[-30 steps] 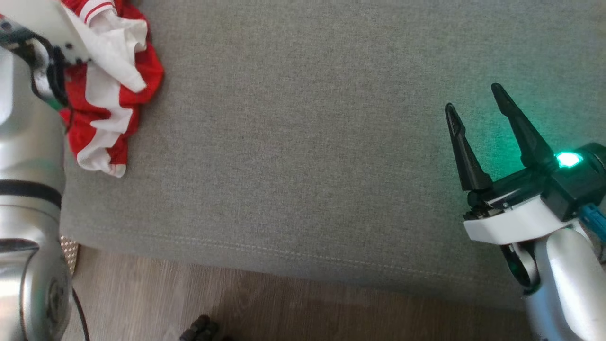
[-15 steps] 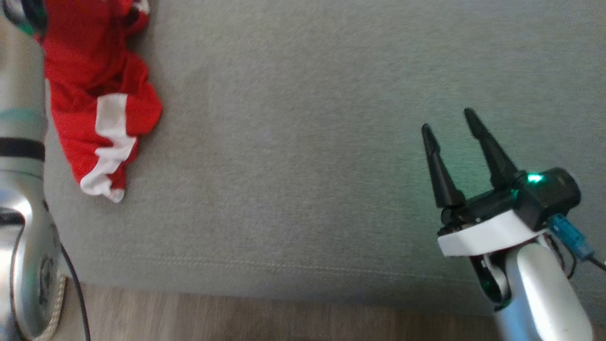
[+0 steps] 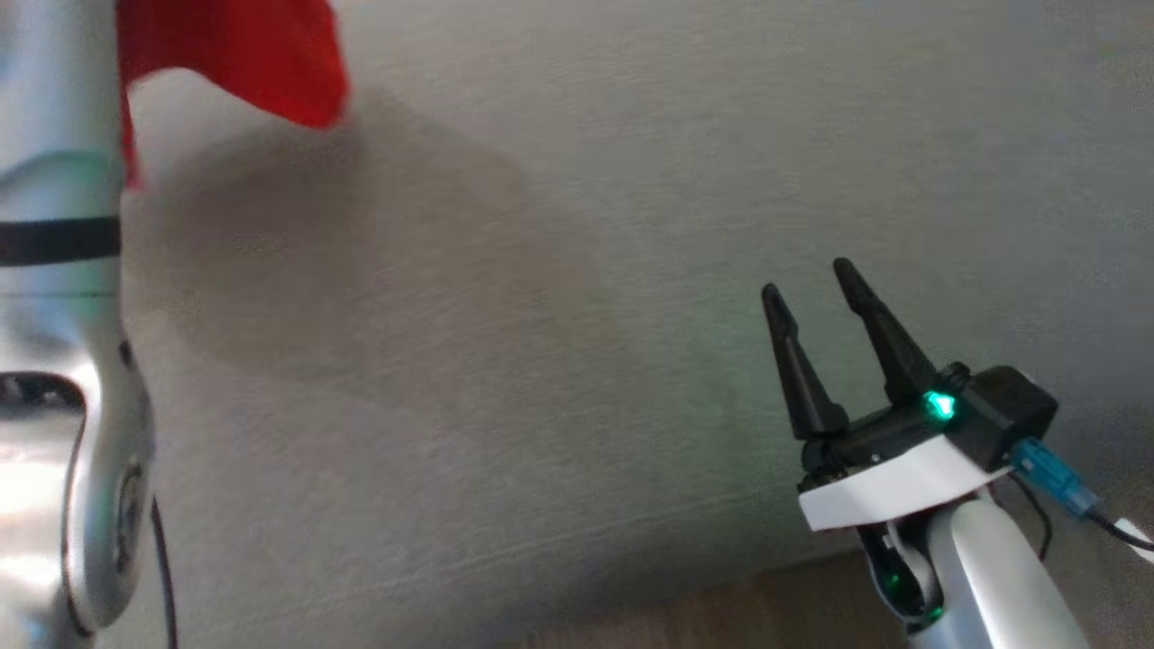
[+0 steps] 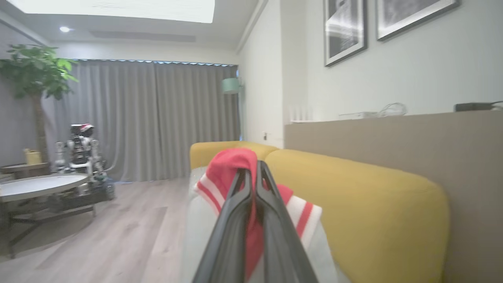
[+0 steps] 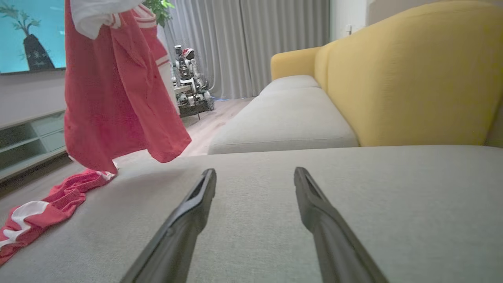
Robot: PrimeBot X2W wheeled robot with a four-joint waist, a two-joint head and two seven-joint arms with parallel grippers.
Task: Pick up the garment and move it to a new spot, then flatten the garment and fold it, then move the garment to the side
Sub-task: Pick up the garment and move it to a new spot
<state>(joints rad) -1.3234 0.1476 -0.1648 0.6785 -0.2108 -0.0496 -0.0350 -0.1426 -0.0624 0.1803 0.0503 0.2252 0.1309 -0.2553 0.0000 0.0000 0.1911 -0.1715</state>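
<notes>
- The garment [image 5: 114,98] — red with white bands — hangs in the air at 10 o'clock in the right wrist view. Its long axis runs top to bottom, with the bunched white part uppermost and the loose red hem pointing down at the grey seat [image 5: 353,204].
- The left gripper [image 4: 251,167] has its fingers pressed together on a fold of the garment. In the left wrist view, red cloth with white stripes bulges over the tips at 12 o'clock and drapes down both sides of them.
- In the head view a red corner of the garment shows at 11 o'clock, just beside the silver left arm [image 3: 54,361] that runs down the 9 o'clock edge. A soft shadow lies on the seat beneath it.
- The right gripper [image 3: 809,281] sits at 4 o'clock in the head view, with its fingers spread wide over bare seat and its tips pointing toward 11 o'clock.
- A red-and-white strip [image 5: 39,216] lies flat on the seat at 8 o'clock in the right wrist view. Its long axis slants up toward the hanging hem, which it meets — I cannot tell whether it is the same piece.
- The yellow backrest [image 5: 412,78] rises at 2 o'clock in that view.
- The wooden floor [image 3: 766,613] shows at 5 o'clock in the head view.
- Another robot [image 4: 80,149] stands before grey curtains [image 4: 157,118] at 9 o'clock in the left wrist view, beside a round table [image 4: 39,186].
</notes>
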